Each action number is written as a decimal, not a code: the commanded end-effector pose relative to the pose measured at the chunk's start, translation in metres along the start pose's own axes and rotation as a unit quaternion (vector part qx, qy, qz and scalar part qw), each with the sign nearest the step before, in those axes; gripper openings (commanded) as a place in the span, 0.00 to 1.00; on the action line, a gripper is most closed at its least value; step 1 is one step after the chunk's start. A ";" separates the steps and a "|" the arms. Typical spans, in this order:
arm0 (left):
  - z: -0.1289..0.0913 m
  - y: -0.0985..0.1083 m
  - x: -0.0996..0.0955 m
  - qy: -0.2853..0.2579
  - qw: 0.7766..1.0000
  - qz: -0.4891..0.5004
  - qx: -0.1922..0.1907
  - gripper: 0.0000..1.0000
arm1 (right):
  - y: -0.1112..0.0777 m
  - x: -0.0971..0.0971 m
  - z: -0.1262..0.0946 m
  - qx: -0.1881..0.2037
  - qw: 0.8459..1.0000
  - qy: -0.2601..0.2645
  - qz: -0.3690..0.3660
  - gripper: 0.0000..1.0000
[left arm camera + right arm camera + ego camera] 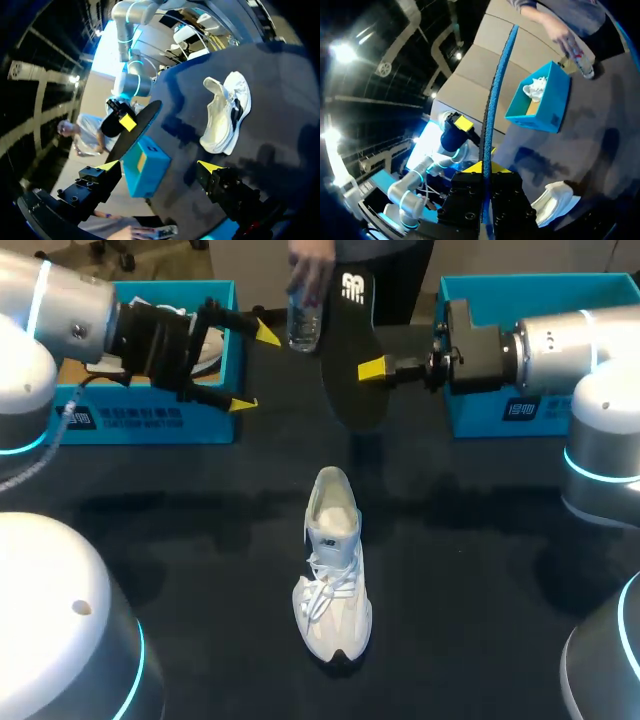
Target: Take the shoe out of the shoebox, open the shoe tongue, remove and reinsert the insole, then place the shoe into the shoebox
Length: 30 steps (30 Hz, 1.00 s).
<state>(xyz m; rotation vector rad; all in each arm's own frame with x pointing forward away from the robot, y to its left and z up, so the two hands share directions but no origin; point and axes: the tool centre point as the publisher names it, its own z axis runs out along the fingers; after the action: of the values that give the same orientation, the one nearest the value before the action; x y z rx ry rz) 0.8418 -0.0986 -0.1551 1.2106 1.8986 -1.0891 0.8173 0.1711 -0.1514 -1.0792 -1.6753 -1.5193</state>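
Two right fingers (372, 368) pinch the black insole (350, 340) edge-on between them.

Silver-white arms (70, 315), cyan light rings (590, 472), black tools (254, 368), yellow tips (372, 368)

The shoe (335, 570) lies at lower centre of the counter (200, 540), toe toward the bottom edge. At the back sit 2 boxes: the left shoebox (150, 420) upper left, the right shoebox (480, 410) upper right. Between them, upper centre, the insole (352, 350) stands on edge in the right pincer (372, 369).
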 end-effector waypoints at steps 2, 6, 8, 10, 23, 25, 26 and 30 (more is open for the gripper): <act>-0.012 -0.010 -0.003 0.094 0.991 -0.080 -0.043 1.00 | -0.004 0.004 0.000 -0.016 0.999 -0.023 -0.015 0.00; -0.012 -0.010 -0.003 0.094 0.991 -0.080 -0.043 1.00 | -0.004 0.004 0.000 -0.016 0.999 -0.023 -0.015 0.00; -0.012 -0.010 -0.003 0.094 0.991 -0.080 -0.043 1.00 | -0.004 0.004 0.000 -0.016 0.999 -0.023 -0.015 0.00; -0.012 -0.010 -0.003 0.094 0.991 -0.080 -0.043 1.00 | -0.004 0.004 0.000 -0.016 0.999 -0.023 -0.015 0.00; 0.000 -0.010 0.052 0.210 0.908 -0.338 -0.135 1.00 | -0.029 -0.012 0.008 -0.028 0.996 -0.043 -0.067 0.00; 0.000 -0.010 0.052 0.210 0.908 -0.338 -0.135 1.00 | -0.029 -0.012 0.008 -0.028 0.996 -0.043 -0.067 0.00; 0.000 -0.010 0.052 0.210 0.908 -0.338 -0.135 1.00 | -0.029 -0.012 0.008 -0.028 0.996 -0.043 -0.067 0.00; 0.000 -0.010 0.052 0.210 0.908 -0.338 -0.135 1.00 | -0.029 -0.012 0.008 -0.028 0.996 -0.043 -0.067 0.00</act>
<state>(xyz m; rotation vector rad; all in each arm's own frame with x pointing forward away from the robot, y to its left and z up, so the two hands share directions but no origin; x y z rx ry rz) 0.8120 -0.0749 -0.2028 0.6763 2.7617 -0.9608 0.7982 0.1757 -0.1760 -1.0919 -1.8042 -1.6327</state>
